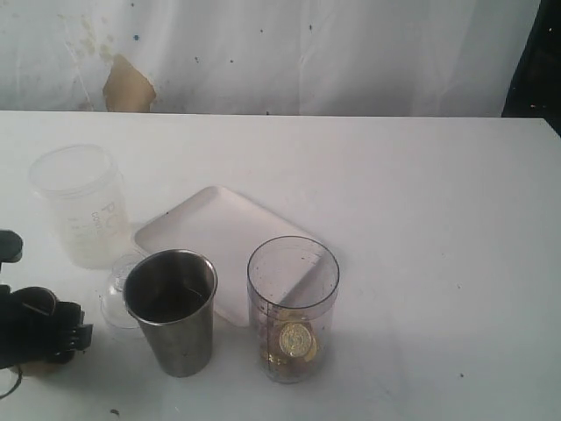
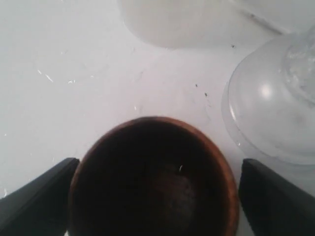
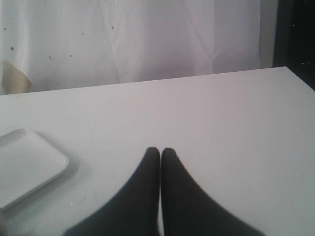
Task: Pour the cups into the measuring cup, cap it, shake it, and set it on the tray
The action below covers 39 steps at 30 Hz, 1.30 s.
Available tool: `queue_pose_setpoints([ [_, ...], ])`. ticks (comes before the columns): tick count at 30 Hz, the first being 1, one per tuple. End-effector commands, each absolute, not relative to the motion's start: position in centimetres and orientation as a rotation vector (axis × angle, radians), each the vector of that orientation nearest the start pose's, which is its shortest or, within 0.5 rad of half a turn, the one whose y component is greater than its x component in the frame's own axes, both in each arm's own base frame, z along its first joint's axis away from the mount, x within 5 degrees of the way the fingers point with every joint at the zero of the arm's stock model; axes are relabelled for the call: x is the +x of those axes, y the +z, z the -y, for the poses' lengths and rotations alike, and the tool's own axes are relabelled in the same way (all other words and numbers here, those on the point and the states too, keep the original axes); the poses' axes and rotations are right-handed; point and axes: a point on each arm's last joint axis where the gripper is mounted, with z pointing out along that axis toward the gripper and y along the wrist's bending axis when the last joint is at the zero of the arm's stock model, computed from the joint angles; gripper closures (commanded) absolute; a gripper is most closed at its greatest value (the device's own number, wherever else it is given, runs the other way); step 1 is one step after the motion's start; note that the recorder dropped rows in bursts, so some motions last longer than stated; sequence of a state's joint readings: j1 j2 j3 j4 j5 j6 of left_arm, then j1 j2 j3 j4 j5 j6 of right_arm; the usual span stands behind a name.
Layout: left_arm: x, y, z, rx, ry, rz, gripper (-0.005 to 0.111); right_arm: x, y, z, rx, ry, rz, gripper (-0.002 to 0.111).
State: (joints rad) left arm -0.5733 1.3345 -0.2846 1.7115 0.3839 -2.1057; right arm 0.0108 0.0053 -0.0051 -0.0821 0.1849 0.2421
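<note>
The brownish cup stands on the table, its dark inside facing the left wrist camera. My left gripper is open, one black finger on each side of the cup, with a narrow gap showing on one side. In the exterior view that gripper is at the lower left and hides the cup. The steel tumbler stands upright beside the clear cup, which holds gold-coloured pieces at its bottom. Behind them lies the white tray. My right gripper is shut and empty above bare table.
A frosted plastic measuring cup stands at the back left. A clear domed lid lies between it and the tumbler, close to the brown cup in the left wrist view. The tray's corner shows in the right wrist view.
</note>
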Motion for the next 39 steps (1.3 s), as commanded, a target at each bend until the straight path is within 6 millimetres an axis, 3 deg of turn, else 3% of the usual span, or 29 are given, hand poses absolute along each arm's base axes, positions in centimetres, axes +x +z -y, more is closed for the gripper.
queue_pose_setpoints([
  [1, 17.6, 16.5, 7.7, 0.025, -0.084, -2.343, 0.025, 5.6, 19.7, 0.1, 0.137, 0.120, -1.658, 0.108],
  [6, 17.4, 18.8, 7.4, 0.014, -0.104, -2.275, 0.025, 5.6, 19.7, 0.1, 0.137, 0.120, -1.658, 0.108],
  [11, 16.8, 21.6, 5.6, -0.052, 0.074, -2.243, 0.029, 5.6, 19.7, 0.1, 0.137, 0.120, -1.658, 0.108],
  [14, 16.6, 23.8, 4.8, -0.057, 0.196, -2.270, 0.049, 5.6, 19.7, 0.1, 0.137, 0.120, -1.658, 0.108],
  [18, 16.4, 26.3, 4.5, 0.115, 0.381, -2.384, 0.100, 5.6, 19.7, 0.1, 0.137, 0.120, -1.658, 0.108],
  [19, 16.3, 26.9, 4.3, 0.187, 0.441, -2.423, 0.106, 5.6, 19.7, 0.1, 0.137, 0.120, -1.658, 0.108],
  [23, 15.6, 28.3, 4.0, 0.318, 0.610, -2.616, 0.107, 5.6, 19.7, 0.1, 0.137, 0.120, -1.658, 0.108],
  [27, 15.6, 29.4, 4.8, 0.439, 0.428, -2.698, 0.107, 5.6, 19.7, 0.1, 0.137, 0.120, -1.658, 0.108],
  [30, 14.9, 30.0, 4.9, 0.425, 0.185, -2.743, 0.107, 5.6, 19.7, 0.1, 0.137, 0.120, -1.658, 0.108],
  [33, 14.9, 31.1, 4.3, 0.298, -0.057, -2.594, 0.107, 5.6, 19.7, 0.1, 0.137, 0.120, -1.658, 0.108],
  [36, 15.0, 30.6, 2.6, 0.156, -0.085, -2.546, 0.107, 5.6, 19.7, 0.1, 0.137, 0.120, -1.658, 0.108],
  [39, 14.6, 30.0, 1.0, -0.059, -0.133, -2.378, 0.107, 5.6, 19.7, 0.1, 0.137, 0.120, -1.658, 0.108],
])
